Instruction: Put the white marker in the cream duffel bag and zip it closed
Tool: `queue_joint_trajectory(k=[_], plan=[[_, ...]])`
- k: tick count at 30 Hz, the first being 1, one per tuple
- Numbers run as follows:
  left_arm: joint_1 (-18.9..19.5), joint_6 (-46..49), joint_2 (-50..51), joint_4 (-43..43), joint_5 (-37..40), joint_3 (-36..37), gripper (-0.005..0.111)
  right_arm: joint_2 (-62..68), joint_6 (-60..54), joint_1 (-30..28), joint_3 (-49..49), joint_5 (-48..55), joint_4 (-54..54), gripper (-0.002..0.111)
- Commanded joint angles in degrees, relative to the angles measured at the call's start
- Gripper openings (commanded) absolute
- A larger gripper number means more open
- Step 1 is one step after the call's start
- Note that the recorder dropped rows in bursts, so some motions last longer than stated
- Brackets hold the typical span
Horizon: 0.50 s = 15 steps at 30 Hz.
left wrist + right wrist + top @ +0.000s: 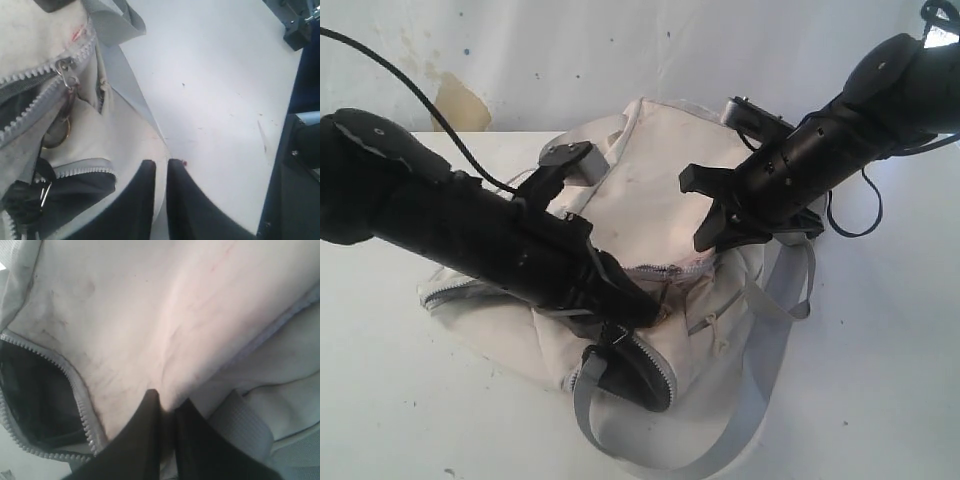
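- The cream duffel bag (650, 165) lies slumped in the middle of the table (890, 360), between the two arms, with a grey strap (750, 410) looping off its near side
- The left arm (470, 230) comes in low from the left and slants down across the bag to its near edge
- The left claw (161, 165) is clenched to a thin slit above the bag, empty, with cream cloth showing beyond its fingers
- Just beside it a zip stands partly open over dark lining, with a brass-coloured ring (56, 136) just below its slider (66, 72)
- The right arm (840, 140) reaches down from the upper right, steeply tilted, its wrist over the bag's top panel
- The right claw (168, 396) is pinched on a fold of that panel, and creases run out from its tips
- Near it a zipped mouth (35, 400) gapes, dark inside
- The white marker is out of sight in all three views
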Motion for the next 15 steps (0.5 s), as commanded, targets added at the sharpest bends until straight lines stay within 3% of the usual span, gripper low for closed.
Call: queue_joint_trajectory(k=[1, 5, 8, 15], plan=[[-3.2, 0.3, 2.3, -2.1, -6.5, 0.2, 0.032, -0.2, -0.6, -0.2, 0.2, 0.8, 0.9, 0.000], [-3.4, 0.2, 5.6, -8.5, -11.8, 0.0, 0.060, -0.2, -0.6, -0.2, 0.2, 1.0, 0.9, 0.000], [-3.4, 0.2, 5.8, -8.6, -17.3, -0.1, 0.062, -0.2, -0.6, -0.2, 0.2, 1.0, 0.9, 0.000], [-3.4, 2.2, 6.5, -11.0, -16.9, -0.1, 0.062, -0.2, -0.6, -0.2, 0.2, 0.8, 1.6, 0.000]])
